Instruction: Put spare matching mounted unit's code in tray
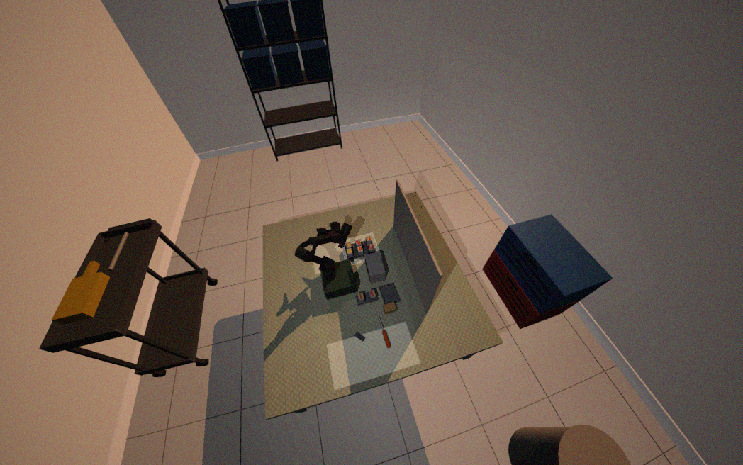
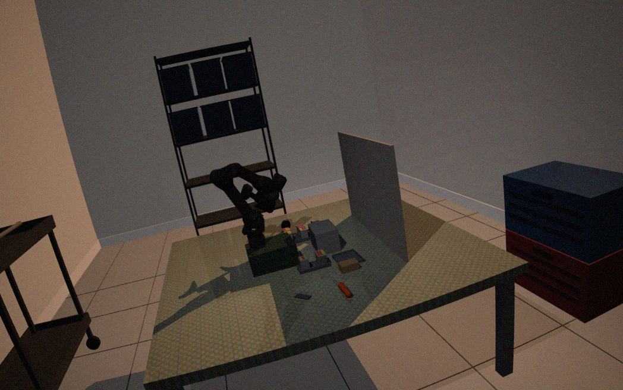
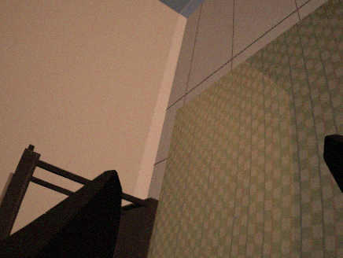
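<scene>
above woven-check table (image 2: pixel 414 271) | black pincer (image 1: pixel 346 226) spread wide, empty | boxy grey unit (image 2: pixel 324 234)

A grey box-shaped unit (image 2: pixel 324 234) stands upright on the table, near the middle. Beyond it, three small spares (image 1: pixel 359 247) with red and orange markings stand in a row on a pale holder. On the near side of the unit, two more spares (image 2: pixel 312 260) stand side by side on a dark base. Just beside those lies a shallow dark-blue tray (image 2: pixel 348 255), flat on the table. The codes are too small to read.
</scene>
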### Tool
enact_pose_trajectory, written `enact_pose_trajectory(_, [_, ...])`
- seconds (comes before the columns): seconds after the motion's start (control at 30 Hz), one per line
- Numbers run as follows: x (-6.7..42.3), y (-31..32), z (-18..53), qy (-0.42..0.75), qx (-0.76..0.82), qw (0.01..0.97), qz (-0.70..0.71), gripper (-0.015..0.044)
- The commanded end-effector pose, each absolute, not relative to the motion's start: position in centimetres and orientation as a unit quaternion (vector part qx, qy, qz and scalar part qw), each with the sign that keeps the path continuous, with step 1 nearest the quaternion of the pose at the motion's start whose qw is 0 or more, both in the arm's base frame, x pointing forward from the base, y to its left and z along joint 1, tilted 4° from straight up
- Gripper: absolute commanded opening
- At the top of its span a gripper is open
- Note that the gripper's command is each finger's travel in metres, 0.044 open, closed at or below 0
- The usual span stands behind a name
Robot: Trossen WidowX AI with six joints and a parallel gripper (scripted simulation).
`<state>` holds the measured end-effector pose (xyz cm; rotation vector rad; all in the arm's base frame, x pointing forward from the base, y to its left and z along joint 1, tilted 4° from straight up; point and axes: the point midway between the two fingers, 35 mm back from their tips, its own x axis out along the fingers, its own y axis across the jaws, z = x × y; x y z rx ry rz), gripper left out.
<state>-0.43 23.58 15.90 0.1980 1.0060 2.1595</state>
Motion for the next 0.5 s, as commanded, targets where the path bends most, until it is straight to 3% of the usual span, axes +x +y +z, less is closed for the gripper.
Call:
enact_pose_trajectory(0.0, [-0.4, 23.6, 15.9, 0.392, 0.077, 0.367, 0.840, 0.0426])
enact_pose_trajectory(0.2, [-0.2, 23.7, 15.8, 0.391, 0.075, 0.373, 0.838, 0.0440])
enact_pose_trajectory(0.47, [9.4, 26.2, 15.4, 0.459, 0.045, 0.528, 0.713, 0.0440])
